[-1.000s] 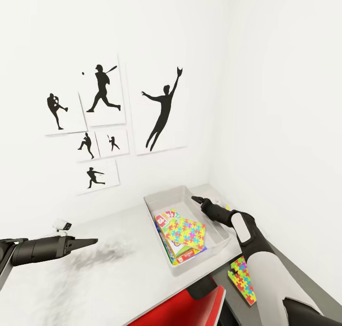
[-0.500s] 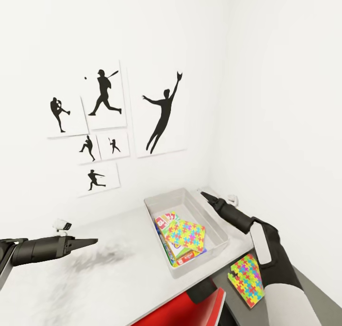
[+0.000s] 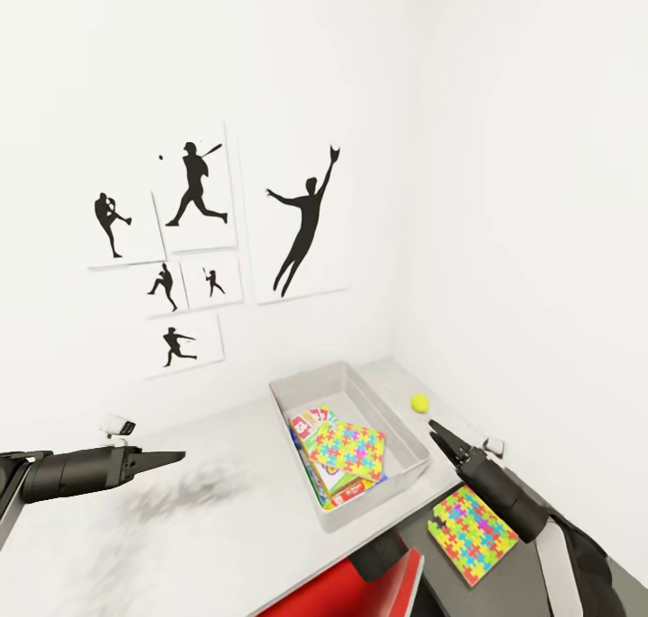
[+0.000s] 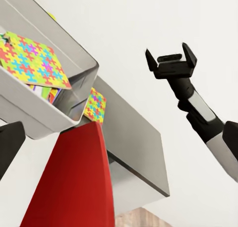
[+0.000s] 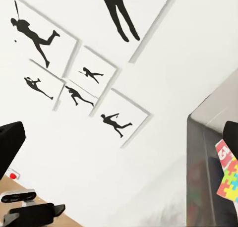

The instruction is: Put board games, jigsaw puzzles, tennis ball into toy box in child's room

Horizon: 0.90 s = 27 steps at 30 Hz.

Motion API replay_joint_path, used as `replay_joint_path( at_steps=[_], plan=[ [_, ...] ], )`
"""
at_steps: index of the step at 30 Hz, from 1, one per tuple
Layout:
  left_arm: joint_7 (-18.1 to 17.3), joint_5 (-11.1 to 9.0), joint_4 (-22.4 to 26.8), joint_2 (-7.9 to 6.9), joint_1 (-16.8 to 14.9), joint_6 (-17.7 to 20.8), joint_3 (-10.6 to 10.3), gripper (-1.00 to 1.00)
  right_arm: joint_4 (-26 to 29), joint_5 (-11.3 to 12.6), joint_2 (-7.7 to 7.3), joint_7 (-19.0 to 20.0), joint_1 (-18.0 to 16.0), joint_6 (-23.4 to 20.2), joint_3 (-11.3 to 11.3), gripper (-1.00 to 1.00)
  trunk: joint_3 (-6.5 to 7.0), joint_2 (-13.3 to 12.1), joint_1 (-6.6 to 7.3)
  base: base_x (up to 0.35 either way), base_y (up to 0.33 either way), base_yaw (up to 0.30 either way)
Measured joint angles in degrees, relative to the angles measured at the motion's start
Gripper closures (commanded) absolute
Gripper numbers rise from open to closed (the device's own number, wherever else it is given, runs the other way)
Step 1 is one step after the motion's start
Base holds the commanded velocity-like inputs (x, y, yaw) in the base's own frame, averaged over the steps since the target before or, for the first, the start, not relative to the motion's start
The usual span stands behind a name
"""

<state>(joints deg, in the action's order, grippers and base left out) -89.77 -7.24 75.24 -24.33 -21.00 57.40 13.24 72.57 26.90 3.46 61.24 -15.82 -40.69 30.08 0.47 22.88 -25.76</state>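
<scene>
Ball sits on the bench beside the box; my right gripper, open and empty, should straddle it squarely.

White corner ahead of me.
Six baseball silhouette prints hang on the left wall; a red chair sits below; wood floor shows beneath.

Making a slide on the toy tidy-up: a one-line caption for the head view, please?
Toy box holds one jigsaw puzzle; second puzzle and tennis ball remain outside.
</scene>
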Motion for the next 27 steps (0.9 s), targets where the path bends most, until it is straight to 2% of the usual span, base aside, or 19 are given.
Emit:
replay_joint_path(
  at_steps=[5, 14, 27],
  plan=[
    [0.0, 0.0, 0.0, 0.0, 0.0, 0.0, 0.0, -1.0, 0.0, -0.2, 0.0, 1.9, 1.3, 0.4, 0.9, -1.0, 0.47, 0.0, 0.0, 0.0, 0.0, -0.068],
    [0.0, 0.0, 0.0, 0.0, 0.0, 0.0, 0.0, -1.0, 0.0, -0.4, 0.08, 2.5, 1.7, 0.8, 1.2, -1.0, 1.03, 0.0, 0.0, 0.0, 0.0, -0.025],
    [0.0, 0.0, 0.0, 0.0, 0.0, 0.0, 0.0, -1.0, 0.2, -0.4, 0.75, 2.3, 1.7, 5.2, 0.1, -1.0, 1.11, 0.0, 0.0, 0.0, 0.0, -0.002]
  ],
)
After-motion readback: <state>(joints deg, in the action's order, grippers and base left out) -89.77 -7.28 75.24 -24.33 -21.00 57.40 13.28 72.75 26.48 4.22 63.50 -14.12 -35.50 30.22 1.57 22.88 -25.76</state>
